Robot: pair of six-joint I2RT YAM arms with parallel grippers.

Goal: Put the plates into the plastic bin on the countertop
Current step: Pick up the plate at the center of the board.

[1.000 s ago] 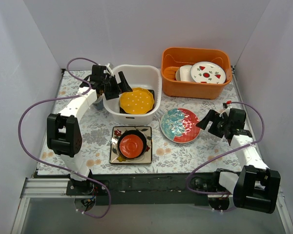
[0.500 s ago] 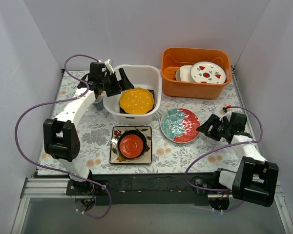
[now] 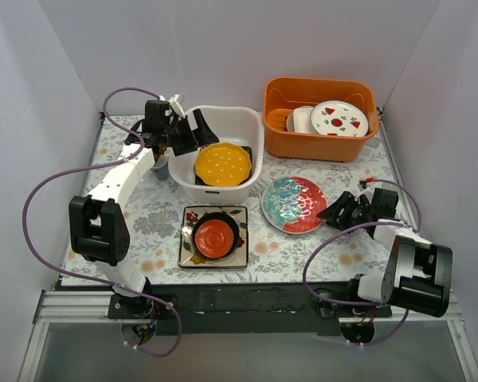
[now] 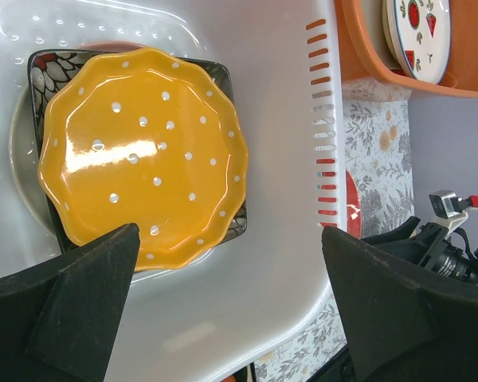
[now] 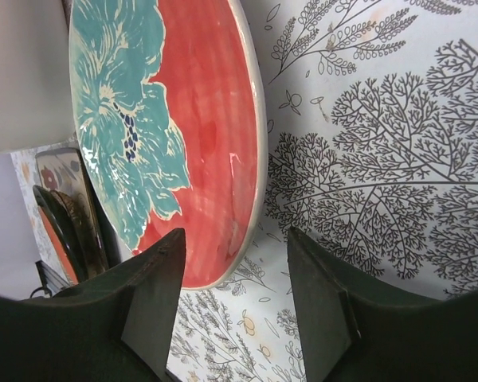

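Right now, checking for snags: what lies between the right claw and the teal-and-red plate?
Nothing. In the right wrist view, the teal-and-red plate reaches the right claw, with only bare countertop alongside.

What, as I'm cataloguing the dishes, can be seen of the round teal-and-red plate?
The round teal-and-red plate seems glossy glazed ceramic: a teal flower with dark centre on one half, red on the other, pale rim. It lies flat on the leaf-printed countertop. The right gripper, jaws open, sits at its rim; contact is unclear.
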